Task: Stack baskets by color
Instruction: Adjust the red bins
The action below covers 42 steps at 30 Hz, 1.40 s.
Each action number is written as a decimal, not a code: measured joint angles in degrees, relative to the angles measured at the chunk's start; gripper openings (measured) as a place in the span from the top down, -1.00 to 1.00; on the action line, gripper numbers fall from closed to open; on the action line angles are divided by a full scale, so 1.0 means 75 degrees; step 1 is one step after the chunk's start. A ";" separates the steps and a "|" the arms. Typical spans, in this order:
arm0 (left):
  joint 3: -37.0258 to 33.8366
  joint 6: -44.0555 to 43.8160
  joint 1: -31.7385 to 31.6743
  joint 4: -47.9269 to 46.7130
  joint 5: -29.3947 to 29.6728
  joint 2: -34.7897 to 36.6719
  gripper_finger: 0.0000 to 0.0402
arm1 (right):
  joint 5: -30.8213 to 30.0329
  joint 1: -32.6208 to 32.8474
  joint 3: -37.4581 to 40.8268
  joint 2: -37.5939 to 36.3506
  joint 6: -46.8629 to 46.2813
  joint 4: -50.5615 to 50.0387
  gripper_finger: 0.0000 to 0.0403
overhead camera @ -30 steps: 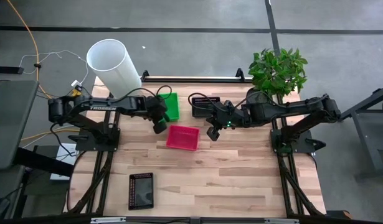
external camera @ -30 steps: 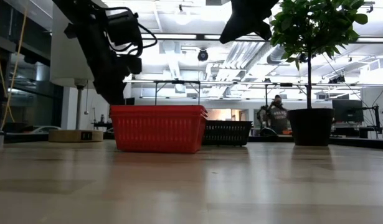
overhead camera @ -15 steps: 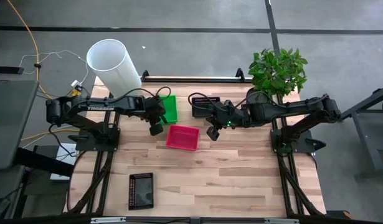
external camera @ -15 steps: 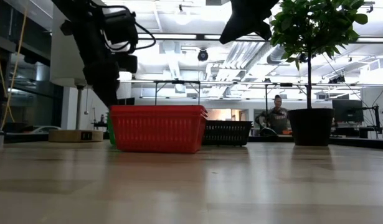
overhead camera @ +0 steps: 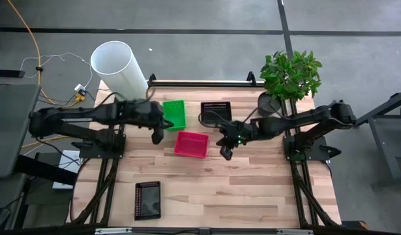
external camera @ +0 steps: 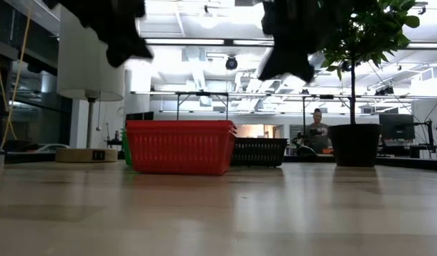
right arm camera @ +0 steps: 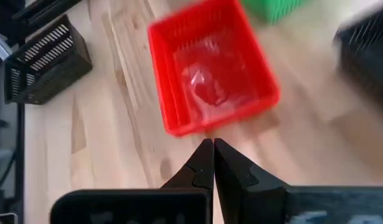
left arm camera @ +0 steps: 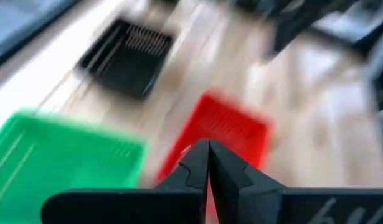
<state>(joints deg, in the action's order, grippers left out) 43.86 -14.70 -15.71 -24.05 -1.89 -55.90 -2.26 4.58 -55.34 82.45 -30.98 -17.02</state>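
A pink-red basket (overhead camera: 191, 143) stands on its base at the table's middle. A green basket (overhead camera: 174, 114) is behind it to the left and a black basket (overhead camera: 216, 112) behind it to the right. Another black basket (overhead camera: 147, 199) sits near the front left. My left gripper (overhead camera: 157, 136) hangs shut in the air to the left of the pink-red basket (left arm camera: 228, 127). My right gripper (overhead camera: 225, 153) hangs shut just right of that basket (right arm camera: 210, 74). Neither gripper holds anything.
A tall white cylinder (overhead camera: 118, 68) stands at the far left corner and a potted plant (overhead camera: 290, 75) at the far right corner. Bare wood lies along the near half of the table (overhead camera: 252, 202), right of the front black basket.
My left gripper has risen, tipping up as it went. My right gripper has sunk and come toward the near edge, beside the pink-red basket's right end. Both stay shut. The green basket has shifted slightly left; the other baskets have not moved.
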 joint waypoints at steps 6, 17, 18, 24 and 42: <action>-0.0981 -0.0521 0.1387 0.2587 0.0941 0.1367 1.00 | -0.0026 0.0302 0.1299 0.0075 -0.1236 0.2179 1.00; -0.1743 -0.0561 0.2310 0.4240 0.2485 0.1982 1.00 | 0.0674 0.0342 -0.0179 0.1868 -0.0496 0.2507 1.00; -0.1743 -0.0561 0.2311 0.4224 0.2485 0.1982 1.00 | 0.0909 0.0369 -0.0400 0.2107 -0.0294 0.2526 1.00; -0.1743 -0.0647 0.2308 0.4222 0.2486 0.1982 1.00 | 0.1381 0.0446 -0.1737 0.3290 0.0537 0.2015 1.00; -0.1743 -0.0622 0.2308 0.4217 0.2480 0.1985 1.00 | 0.0370 0.0498 -0.2971 0.3635 0.1074 -0.1864 1.00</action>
<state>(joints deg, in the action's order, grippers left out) 30.79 -19.36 1.61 7.57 16.71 -41.01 0.51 8.32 -77.62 109.71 -22.93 -31.00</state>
